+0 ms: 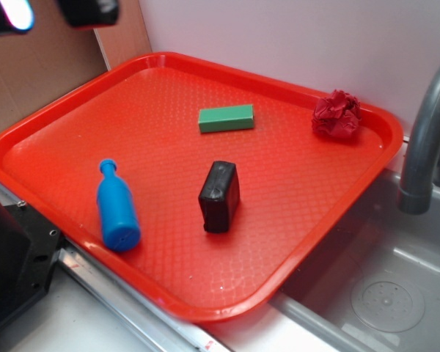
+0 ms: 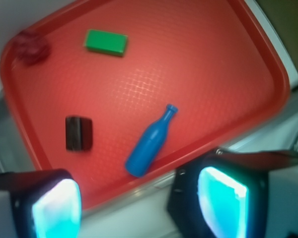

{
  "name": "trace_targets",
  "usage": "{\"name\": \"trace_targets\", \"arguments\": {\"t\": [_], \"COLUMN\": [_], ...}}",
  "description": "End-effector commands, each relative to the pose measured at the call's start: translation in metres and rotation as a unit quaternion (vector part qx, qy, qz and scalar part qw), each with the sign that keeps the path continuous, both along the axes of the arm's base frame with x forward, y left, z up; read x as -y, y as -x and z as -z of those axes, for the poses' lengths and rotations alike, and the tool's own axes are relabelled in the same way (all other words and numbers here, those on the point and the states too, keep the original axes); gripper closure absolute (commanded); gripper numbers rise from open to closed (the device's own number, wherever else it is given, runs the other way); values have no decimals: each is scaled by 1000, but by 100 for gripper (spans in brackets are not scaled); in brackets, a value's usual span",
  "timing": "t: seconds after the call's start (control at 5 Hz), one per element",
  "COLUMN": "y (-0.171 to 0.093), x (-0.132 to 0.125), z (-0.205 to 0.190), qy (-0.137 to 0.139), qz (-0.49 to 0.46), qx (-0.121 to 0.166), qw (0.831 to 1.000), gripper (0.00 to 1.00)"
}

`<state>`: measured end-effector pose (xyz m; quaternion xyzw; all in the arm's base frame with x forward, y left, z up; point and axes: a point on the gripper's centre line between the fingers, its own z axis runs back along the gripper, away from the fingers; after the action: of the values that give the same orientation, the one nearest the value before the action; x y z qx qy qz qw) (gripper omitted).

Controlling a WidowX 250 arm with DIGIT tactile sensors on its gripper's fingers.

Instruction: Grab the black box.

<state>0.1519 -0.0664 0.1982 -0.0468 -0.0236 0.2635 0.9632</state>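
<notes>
**Black box: position relative to jaws**

Small glossy black rectangular block (image 1: 220, 196) standing on end mid-tray on red plastic tray (image 1: 73, 132), long axis pointing up. Gripper (image 2: 139, 203) high above tray's near-left side, jaws spread, empty, well apart from block.

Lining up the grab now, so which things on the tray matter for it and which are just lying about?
For the job:
black box, near the tray's middle
claw, open, high over the tray, holding nothing

Just lying about:
blue bottle, on its side
green block
red crumpled wad
red tray
sink faucet
</notes>
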Motion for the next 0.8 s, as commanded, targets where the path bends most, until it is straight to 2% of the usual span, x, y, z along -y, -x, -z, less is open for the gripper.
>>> {"name": "trace_targets", "arguments": {"t": [0.0, 0.2, 0.4, 0.6], "y": [-6, -6, -23, -21], "x": [3, 3, 23, 39], "z": [-13, -13, 34, 59], "qy": [10, 10, -32, -74], "qz": [-4, -4, 72, 89], "qx": [21, 21, 27, 43], "qw": [1000, 1000, 996, 992], "gripper": [0, 0, 0, 0]}}
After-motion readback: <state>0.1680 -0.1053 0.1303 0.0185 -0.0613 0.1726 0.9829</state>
